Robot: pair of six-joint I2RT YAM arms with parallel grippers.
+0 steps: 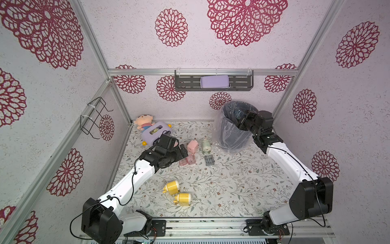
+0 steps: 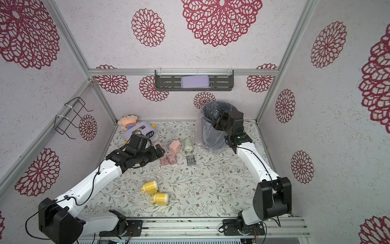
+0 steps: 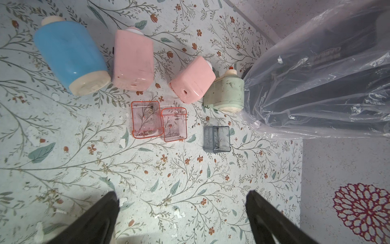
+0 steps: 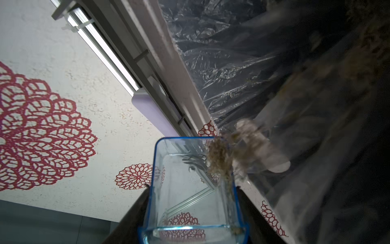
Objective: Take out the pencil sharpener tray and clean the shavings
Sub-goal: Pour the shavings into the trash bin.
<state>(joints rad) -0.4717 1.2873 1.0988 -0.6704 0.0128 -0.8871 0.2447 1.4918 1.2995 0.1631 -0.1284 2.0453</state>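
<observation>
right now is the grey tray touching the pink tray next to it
Apart. The left wrist view shows a strip of bare floral mat between the grey tray and the nearest pink tray.

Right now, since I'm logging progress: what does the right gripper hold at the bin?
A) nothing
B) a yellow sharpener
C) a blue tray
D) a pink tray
C: in the right wrist view the right gripper is shut on a clear blue tray, with shavings at its lip, tipped toward the bin.
</observation>
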